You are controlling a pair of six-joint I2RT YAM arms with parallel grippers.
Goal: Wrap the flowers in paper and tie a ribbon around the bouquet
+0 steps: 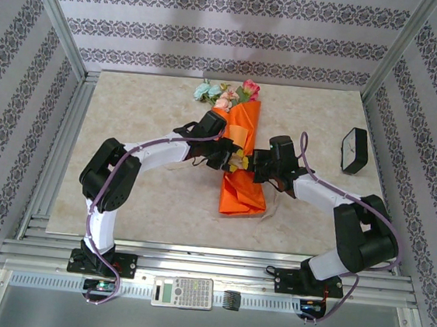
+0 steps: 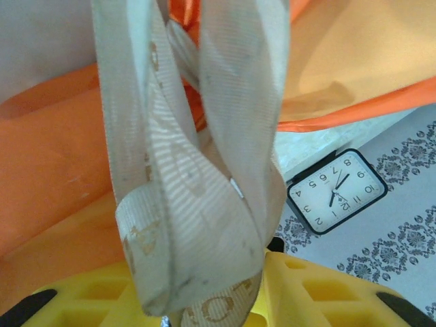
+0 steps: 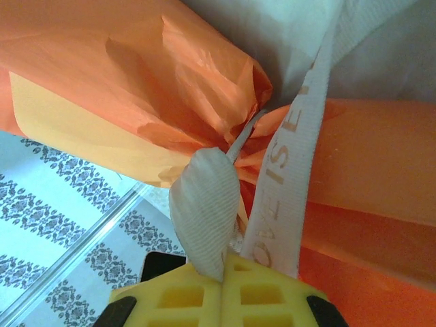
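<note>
The bouquet [image 1: 247, 129] lies along the middle of the worktop [image 1: 134, 108] with its wide end away from the arm bases. There the flowers [image 1: 227, 94] show pink, red and pale blue blooms past the orange paper [image 1: 243, 196]. Both arms reach in at the bouquet's waist from opposite sides: the left end effector [image 1: 226, 156] on its left, the right end effector [image 1: 252, 165] just beside it on the right.

In the right wrist view the yellow fingers [image 3: 184, 296] are closed together, pinching a fold of the beige ribbon [image 3: 204, 204]. A lettered length runs up from them across the gathered paper.

In the left wrist view a loop of the same strip hangs in front of that arm's yellow fingers [image 2: 320, 293] and dips between them — whether they clamp it I cannot tell.

A small black clock [image 1: 353, 150] lies on the worktop, well to the right. A calculator [image 1: 182, 291] rests on the near rail between the arm bases.
</note>
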